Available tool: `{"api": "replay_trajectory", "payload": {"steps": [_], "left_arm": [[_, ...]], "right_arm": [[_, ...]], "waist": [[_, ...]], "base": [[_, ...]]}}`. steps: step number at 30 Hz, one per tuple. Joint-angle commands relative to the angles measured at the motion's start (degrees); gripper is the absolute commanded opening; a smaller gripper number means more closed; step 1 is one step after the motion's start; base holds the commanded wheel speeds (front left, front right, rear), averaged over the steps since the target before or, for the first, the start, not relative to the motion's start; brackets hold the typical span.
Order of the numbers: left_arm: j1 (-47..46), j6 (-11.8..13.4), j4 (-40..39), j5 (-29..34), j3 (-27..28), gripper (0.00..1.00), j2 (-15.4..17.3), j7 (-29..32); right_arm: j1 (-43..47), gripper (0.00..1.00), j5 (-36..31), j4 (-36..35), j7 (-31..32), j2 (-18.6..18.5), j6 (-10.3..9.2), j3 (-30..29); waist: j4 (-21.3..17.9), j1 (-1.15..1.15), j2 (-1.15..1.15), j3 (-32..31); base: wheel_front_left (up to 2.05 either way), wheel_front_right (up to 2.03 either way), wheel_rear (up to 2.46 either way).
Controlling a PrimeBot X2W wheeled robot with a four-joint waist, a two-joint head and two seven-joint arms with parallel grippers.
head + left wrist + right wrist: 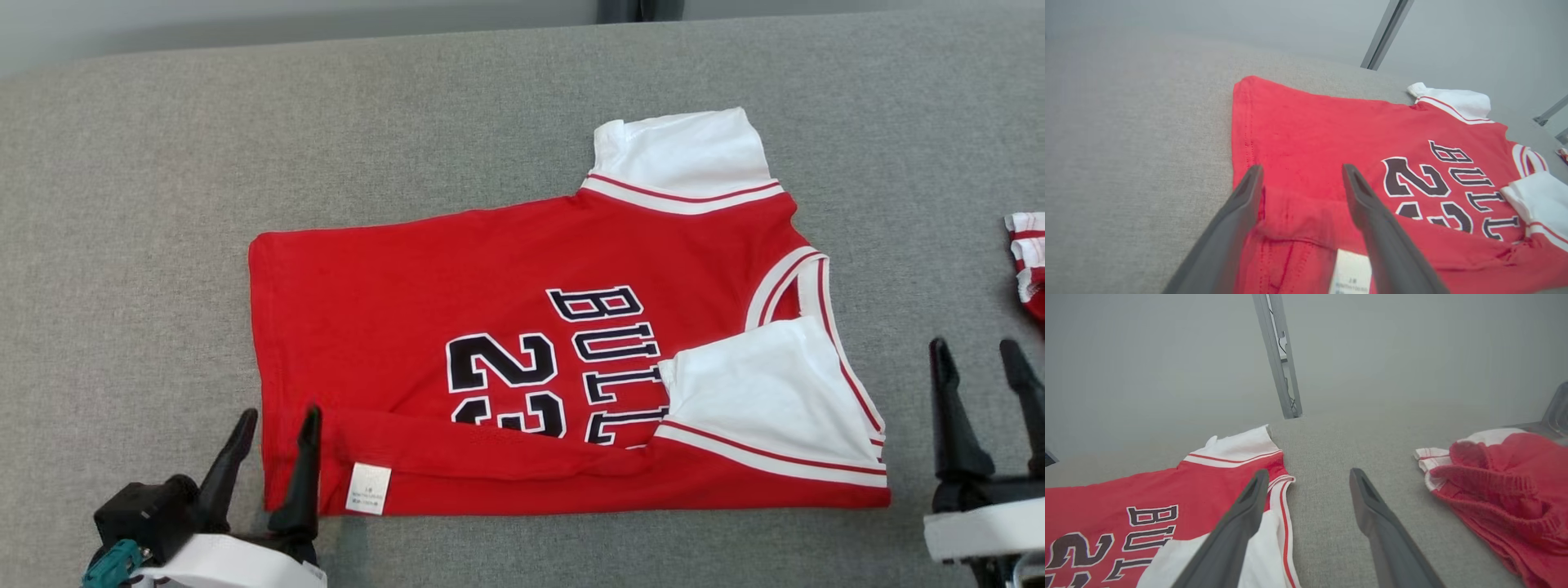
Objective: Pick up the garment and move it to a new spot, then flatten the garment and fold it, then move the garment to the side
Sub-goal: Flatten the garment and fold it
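two grippers, both with their dark fingers spread apart and nothing between them. the left gripper (280, 412) sits at the near left corner of the red knit jersey with white sleeves (490, 269), one finger overlapping the hem beside the small white care label (367, 488). the right gripper (973, 347) hovers over bare surface just off the jersey's collar end. the jersey lies near the middle of the grey woven tabletop (122, 245), its near long edge turned over into a narrow band and one white sleeve laid inward across the printed lettering.

risks, as i judge them: the turned band is soft and thin, so a finger dragging across it could pull the fold open. a pinch that catches only the top layer would lift the band and leave the body behind. the far sleeve sticks out past the outline — fold that side unevenly and the stack ends up crooked. a crumpled red garment with a gathered waistband (1502, 477) lies well to the right, where a sideways slide could bump it.

the jersey looks smooth and limp; the tabletop looks coarse, likely grippy.
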Motion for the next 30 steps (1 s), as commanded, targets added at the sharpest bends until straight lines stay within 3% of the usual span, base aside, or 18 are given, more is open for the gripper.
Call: {"api": "replay_trajectory", "payload": {"steps": [1,9,17,24,30], "left_arm": [[-1.6,1.0,-1.0,1.2,0.8,1.00,-0.2,-1.8],[-5.9,5.8,-3.4,7.5,2.0,1.00,-0.2,-6.3],[-7.0,7.2,-3.7,9.0,1.3,1.00,-0.1,-5.4],[-14.2,5.5,-3.1,7.3,1.6,1.00,0.0,-3.1],[-24.3,1.2,7.6,2.0,2.6,1.00,1.4,4.4]], "right_arm": [[-2.3,1.00,-2.0,-1.8,-1.8,-0.6,-0.02,-0.5],[-6.5,1.00,-6.2,-5.0,-2.0,-0.6,-0.02,-0.3],[-7.2,1.00,-5.7,-4.0,-2.2,0.1,-0.02,1.1],[-8.9,1.00,-5.0,-4.1,-2.3,0.3,-0.02,2.0],[-11.2,1.00,-4.3,-3.3,-2.9,0.2,-0.02,3.0]], "waist": [[-0.5,0.00,0.00,-0.9],[-0.8,0.00,0.00,-2.8],[-1.2,0.00,0.00,-2.9],[-2.0,0.00,0.00,0.1],[-3.7,0.00,0.00,4.3]], "base": [[0.00,0.00,0.00],[0.00,0.00,0.00],[0.00,0.00,0.00],[0.00,0.00,0.00],[0.00,0.00,0.00]]}}
